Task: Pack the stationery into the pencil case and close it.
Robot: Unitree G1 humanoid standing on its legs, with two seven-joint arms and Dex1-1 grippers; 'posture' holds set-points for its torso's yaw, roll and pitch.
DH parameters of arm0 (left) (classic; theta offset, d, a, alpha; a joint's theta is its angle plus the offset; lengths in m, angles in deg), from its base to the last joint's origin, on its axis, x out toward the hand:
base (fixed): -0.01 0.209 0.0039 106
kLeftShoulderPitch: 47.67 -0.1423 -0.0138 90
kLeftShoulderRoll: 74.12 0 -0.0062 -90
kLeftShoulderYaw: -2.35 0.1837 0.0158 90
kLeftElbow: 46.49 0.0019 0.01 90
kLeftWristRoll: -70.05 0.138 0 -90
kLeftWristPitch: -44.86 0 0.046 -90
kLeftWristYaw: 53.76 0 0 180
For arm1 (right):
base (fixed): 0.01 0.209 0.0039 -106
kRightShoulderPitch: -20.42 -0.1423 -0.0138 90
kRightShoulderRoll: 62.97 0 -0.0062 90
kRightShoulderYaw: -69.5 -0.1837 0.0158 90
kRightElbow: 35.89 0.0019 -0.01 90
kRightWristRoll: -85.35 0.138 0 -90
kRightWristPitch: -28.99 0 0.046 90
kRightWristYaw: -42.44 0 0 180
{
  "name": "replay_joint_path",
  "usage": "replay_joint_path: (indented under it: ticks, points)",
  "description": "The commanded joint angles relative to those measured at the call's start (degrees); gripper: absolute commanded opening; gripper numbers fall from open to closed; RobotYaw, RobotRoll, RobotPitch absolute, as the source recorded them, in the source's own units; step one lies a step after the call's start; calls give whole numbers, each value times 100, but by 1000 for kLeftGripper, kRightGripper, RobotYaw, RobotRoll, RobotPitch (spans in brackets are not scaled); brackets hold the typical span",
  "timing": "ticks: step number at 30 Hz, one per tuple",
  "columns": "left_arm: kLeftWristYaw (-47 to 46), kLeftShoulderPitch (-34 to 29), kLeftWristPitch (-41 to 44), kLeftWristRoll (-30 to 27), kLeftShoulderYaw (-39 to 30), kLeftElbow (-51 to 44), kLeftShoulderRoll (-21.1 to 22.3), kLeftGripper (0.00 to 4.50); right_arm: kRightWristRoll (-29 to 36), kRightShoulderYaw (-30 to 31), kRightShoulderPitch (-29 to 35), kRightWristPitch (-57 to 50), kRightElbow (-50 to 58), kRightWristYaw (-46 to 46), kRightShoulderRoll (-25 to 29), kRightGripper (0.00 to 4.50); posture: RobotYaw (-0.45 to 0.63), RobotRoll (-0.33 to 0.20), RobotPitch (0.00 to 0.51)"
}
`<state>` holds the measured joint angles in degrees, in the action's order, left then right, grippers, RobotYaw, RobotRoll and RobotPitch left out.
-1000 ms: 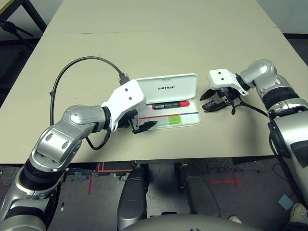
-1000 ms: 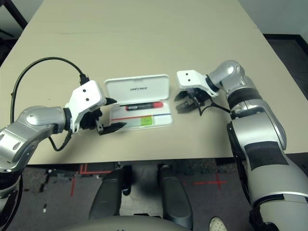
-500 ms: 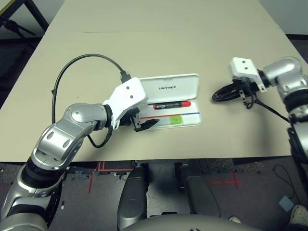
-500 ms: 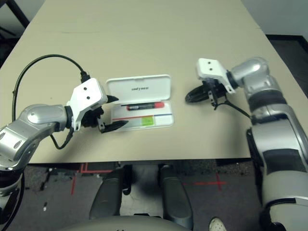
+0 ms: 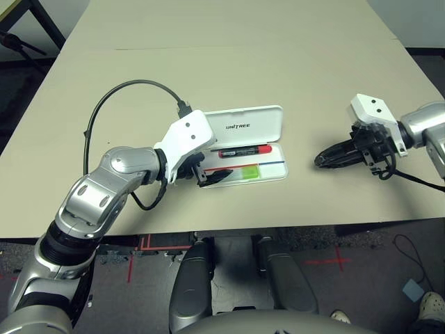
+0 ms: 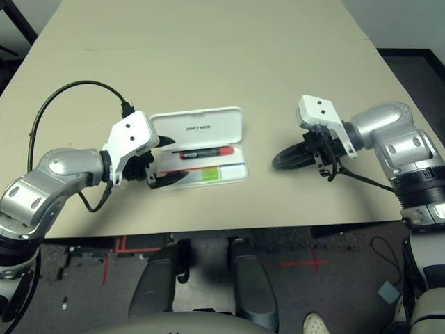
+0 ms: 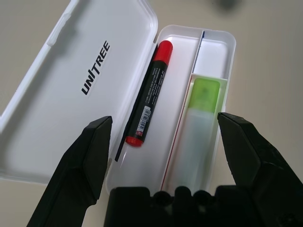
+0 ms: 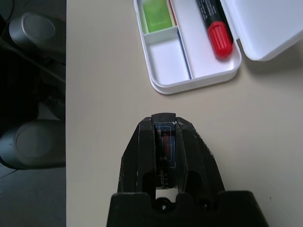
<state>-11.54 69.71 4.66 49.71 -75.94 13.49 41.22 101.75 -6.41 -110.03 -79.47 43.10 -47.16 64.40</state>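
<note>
- Far left, past the table (image 5: 292, 62) edge, we've got one dark stand (image 5: 47, 26) on the floor side, plus one black cable (image 5: 89, 132) looping over to our left gripper.
- One left gripper (image 7: 165, 137), its two fingers spread wide around the left end of the case. It's the main thing in the way, covering part of that end; we can't tell if it's touching.
- One pencil case (image 5: 245, 146), lid (image 5: 254, 125) open on the far side, one UNITREE print on it, tray on the near side.
- In the tray's far compartment: one red-and-black marker (image 7: 149, 94), red cap to the right, with one thin black strip (image 7: 124, 137) beside it near the hinge.
- Nearer us: one highlighter (image 7: 196, 137), green end to the right, in its own slot. One small square compartment (image 8: 168, 56) sits to the right of it.
- Well to the right, one right gripper (image 8: 165, 156), two fingers pinching one small dark printed piece (image 8: 164, 151), apart from the case.
- Lower right on the floor, one pale square (image 5: 412, 290) and a shoe (image 5: 432, 306).
</note>
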Motion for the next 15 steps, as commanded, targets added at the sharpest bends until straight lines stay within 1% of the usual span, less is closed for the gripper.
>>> replay_joint_path:
  ticks: [1, 9, 15]
  points:
    - [22, 9, -45, 60, 99, 87, -28, 4500, -37, 3, -13, -61, 342, 154, -255, 294, 52, 0, 216]
    - [-59, -41, -21, 87, 56, 53, -55, 4500, -419, 300, -385, 452, 105, 288, -1097, 294, 83, 0, 211]
    - [-147, -121, 42, 72, 5, -36, -32, 4500, -743, 495, -631, 912, -308, 234, -1512, 294, 103, 0, 213]
